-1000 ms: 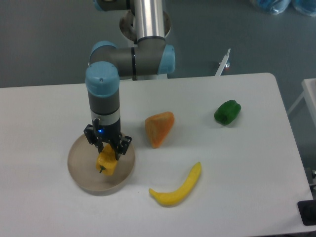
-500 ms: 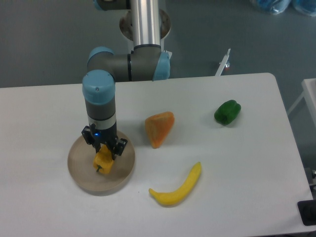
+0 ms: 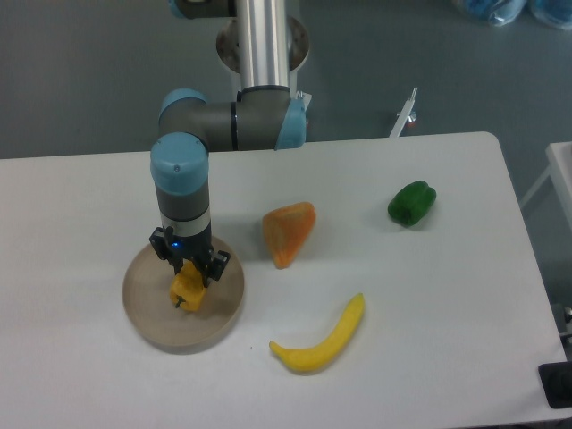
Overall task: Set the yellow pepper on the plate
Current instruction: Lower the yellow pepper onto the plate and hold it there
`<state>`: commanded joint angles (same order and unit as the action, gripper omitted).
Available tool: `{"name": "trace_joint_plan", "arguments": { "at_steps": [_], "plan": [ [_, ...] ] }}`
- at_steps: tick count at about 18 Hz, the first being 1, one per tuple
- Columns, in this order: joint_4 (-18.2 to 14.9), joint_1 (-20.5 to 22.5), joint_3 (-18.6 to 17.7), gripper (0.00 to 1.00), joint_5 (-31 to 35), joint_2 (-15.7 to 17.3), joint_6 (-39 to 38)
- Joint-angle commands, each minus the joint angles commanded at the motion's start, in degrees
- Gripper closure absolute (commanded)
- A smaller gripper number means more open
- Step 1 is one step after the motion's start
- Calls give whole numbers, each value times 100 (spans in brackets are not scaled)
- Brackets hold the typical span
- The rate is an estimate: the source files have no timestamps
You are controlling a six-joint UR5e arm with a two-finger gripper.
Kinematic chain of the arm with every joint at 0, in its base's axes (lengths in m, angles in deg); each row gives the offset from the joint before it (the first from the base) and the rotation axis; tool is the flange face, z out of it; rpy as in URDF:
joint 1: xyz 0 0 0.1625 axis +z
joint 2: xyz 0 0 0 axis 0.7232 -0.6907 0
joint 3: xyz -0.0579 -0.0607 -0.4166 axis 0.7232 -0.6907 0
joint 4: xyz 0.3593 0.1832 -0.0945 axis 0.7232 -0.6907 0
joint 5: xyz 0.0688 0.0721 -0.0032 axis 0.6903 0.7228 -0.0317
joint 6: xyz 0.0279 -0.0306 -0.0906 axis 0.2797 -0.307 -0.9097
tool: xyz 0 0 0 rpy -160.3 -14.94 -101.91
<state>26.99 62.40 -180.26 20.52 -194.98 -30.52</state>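
The table [image 3: 429, 357] spreads out to every side of the claw. The arm [image 3: 183, 192] drops straight down from above. The plate [image 3: 143, 313] lies directly under the claw, its rim reaching out on all sides. To the claw's right sits an orange wedge-shaped piece [image 3: 289, 232]; lower right lies the banana [image 3: 323, 340]; far right, well apart, is the green pepper [image 3: 411, 203].

The claw [image 3: 189, 275] is clamped on the pepper [image 3: 187, 290], gripping its upper part, with the lower part hanging just below the fingers, over the middle of the plate. The task looks close to its end: only release and retreat seem left.

What could go wrong is mostly in the letting go. If the pepper hangs above the surface, it may bounce or roll toward the low rim when freed, as a blocky toy can tip. If it sticks to one finger, lifting could drag it off.

Whether the pepper touches the plate cannot be told from this high view. The fingertips are largely hidden by the claw's dark body and the pepper itself. The pepper's stem shows only as a dark speck. The arm's base is cut off at the top.
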Motion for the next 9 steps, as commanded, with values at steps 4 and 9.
{"name": "trace_joint_plan", "arguments": {
  "at_steps": [4,9],
  "plan": [
    [18,-9,26,10,-17,53,-35],
    [44,18,123,0,-70,202,-44]
  ]
}}
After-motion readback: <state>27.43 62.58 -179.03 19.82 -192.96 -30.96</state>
